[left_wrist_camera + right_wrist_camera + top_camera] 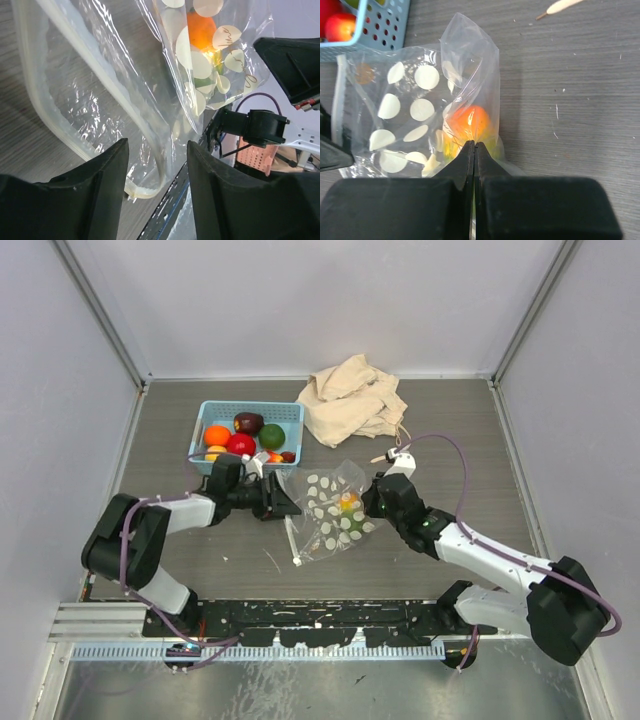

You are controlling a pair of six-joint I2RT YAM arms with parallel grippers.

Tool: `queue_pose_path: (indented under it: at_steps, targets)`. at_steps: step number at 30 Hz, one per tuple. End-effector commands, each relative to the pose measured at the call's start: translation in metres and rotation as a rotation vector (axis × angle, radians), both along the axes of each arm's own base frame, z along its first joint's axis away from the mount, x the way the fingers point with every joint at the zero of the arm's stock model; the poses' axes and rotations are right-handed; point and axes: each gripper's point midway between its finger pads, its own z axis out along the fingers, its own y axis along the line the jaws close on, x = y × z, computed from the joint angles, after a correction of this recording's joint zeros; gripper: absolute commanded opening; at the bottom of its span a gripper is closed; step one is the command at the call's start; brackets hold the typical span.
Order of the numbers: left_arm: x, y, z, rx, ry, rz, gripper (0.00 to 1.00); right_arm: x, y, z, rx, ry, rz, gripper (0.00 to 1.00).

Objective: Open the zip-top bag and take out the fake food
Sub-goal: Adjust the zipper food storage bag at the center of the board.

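Note:
The clear polka-dotted zip-top bag (330, 510) lies in the middle of the table, its white zip strip (145, 131) curling at the near left. An orange piece of fake food (470, 122) and something yellow-green sit inside it near the right end. My left gripper (285, 502) is open at the bag's left side; in the left wrist view the zip strip and loose film pass between its fingers (100, 180) without being pinched. My right gripper (474, 145) is shut on the bag's film right beside the orange piece.
A light blue basket (285, 412) behind the left gripper holds several more fruits (240, 443). A beige cloth bag (352, 400) lies crumpled at the back centre. Grey walls close in the table on three sides.

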Motion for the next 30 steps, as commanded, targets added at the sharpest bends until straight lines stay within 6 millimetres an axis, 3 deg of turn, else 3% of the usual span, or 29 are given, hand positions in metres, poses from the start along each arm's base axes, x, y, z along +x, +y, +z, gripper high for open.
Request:
queue_pose_path:
  at_steps: [1, 7, 10, 17, 21, 24, 30]
  targets:
    - [0.007, 0.015, 0.016, 0.034, -0.137, 0.061, 0.54, 0.006, -0.003, 0.003, 0.003, -0.021, -0.031, 0.01]
    - [-0.006, 0.031, 0.028, 0.045, -0.199, 0.132, 0.65, 0.009, -0.006, 0.003, -0.006, -0.015, -0.039, 0.01]
    - [-0.012, 0.044, 0.032, 0.084, -0.221, 0.182, 0.64, 0.009, -0.007, 0.003, -0.006, -0.014, -0.038, 0.01]
    - [-0.024, 0.068, 0.006, 0.249, -0.121, 0.255, 0.15, 0.01, -0.004, 0.003, 0.001, -0.008, -0.029, 0.01]
    - [-0.017, 0.056, 0.003, 0.214, -0.092, 0.2, 0.07, 0.01, -0.002, 0.004, 0.005, -0.006, -0.018, 0.01]
    - [-0.009, 0.044, -0.004, 0.182, -0.062, 0.162, 0.06, 0.009, -0.001, 0.005, 0.01, -0.005, -0.01, 0.01]
    - [-0.001, 0.007, 0.002, 0.112, -0.102, 0.076, 0.08, 0.006, 0.006, 0.007, 0.037, 0.001, 0.022, 0.01]
